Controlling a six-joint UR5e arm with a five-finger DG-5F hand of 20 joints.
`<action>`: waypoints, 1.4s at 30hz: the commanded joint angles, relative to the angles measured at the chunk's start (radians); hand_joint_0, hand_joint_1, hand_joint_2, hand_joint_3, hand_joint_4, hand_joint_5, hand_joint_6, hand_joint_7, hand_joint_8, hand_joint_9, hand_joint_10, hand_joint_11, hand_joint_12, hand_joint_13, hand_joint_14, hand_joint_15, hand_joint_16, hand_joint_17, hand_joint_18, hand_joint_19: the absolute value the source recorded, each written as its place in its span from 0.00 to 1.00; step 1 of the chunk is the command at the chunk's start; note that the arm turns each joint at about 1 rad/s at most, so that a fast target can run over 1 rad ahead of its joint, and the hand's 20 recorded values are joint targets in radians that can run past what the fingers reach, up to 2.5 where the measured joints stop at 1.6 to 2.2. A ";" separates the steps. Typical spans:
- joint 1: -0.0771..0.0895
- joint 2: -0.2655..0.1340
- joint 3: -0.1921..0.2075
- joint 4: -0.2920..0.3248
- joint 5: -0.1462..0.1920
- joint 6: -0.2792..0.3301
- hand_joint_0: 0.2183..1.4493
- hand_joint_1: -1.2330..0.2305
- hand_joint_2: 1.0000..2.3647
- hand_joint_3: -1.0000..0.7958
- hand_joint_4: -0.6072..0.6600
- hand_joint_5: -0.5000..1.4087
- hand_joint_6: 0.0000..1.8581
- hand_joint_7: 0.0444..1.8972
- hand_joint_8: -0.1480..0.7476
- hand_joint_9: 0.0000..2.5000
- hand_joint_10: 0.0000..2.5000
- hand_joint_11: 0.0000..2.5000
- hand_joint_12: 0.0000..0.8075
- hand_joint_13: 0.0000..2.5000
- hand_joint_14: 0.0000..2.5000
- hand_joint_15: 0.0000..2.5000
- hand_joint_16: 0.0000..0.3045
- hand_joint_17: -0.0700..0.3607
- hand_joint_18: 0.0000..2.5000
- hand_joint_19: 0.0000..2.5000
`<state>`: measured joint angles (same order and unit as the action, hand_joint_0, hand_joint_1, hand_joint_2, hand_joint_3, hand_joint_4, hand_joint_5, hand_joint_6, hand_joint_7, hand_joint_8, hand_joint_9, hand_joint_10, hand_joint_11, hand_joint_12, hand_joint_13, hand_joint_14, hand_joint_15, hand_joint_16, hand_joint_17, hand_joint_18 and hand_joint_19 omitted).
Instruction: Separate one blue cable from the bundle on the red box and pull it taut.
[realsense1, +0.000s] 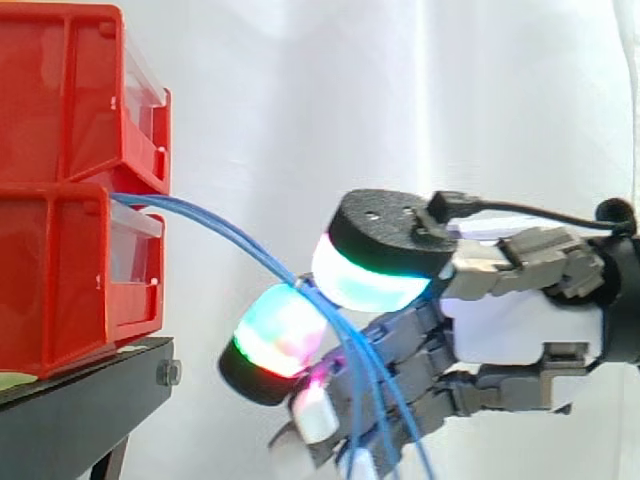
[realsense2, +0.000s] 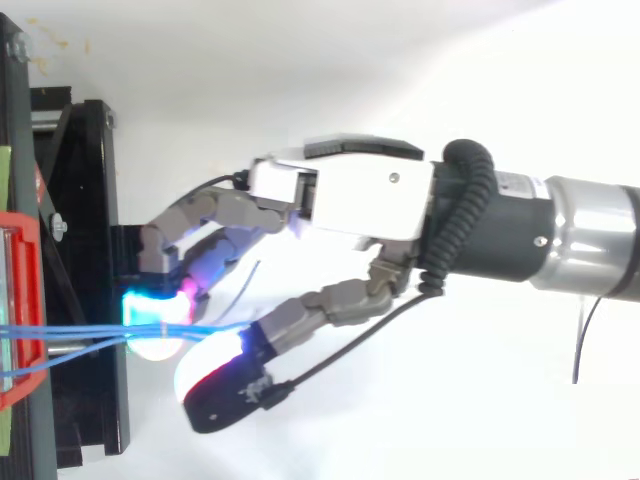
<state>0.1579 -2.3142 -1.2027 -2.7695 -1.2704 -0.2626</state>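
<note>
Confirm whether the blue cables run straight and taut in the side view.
No, the blue cables bend downward in a curve from the red bins to the hand.

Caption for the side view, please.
Hand pinches blue cables between its glowing pads; they arc slack from the stacked red bins.

Two red bins (realsense1: 60, 280), one stacked on the other, at nine o'clock in the side view. One black stand (realsense1: 80, 400) beneath them at seven o'clock. Three blue cables (realsense1: 180, 206), as far as the overlapping strands can be counted. One hand (realsense1: 520, 320) at four o'clock.
</note>
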 joint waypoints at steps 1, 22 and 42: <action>0.002 0.045 -0.060 -0.012 0.002 -0.003 0.24 0.37 0.00 0.28 0.62 0.19 0.44 0.49 0.53 0.34 0.00 0.20 0.43 0.30 0.00 0.13 0.15 0.40 0.32 0.19; 0.015 0.064 -0.046 0.022 0.105 -0.024 0.29 0.35 0.00 0.30 0.61 0.19 0.44 0.49 0.52 0.35 0.00 0.21 0.41 0.31 0.00 0.14 0.14 0.38 0.32 0.19; 0.061 -0.022 -0.040 0.165 0.166 0.102 0.30 0.35 0.01 0.37 0.58 0.19 0.43 0.54 0.52 0.35 0.01 0.21 0.41 0.31 0.00 0.14 0.14 0.38 0.33 0.20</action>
<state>0.2169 -2.3353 -1.2422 -2.5854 -1.1070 -0.1789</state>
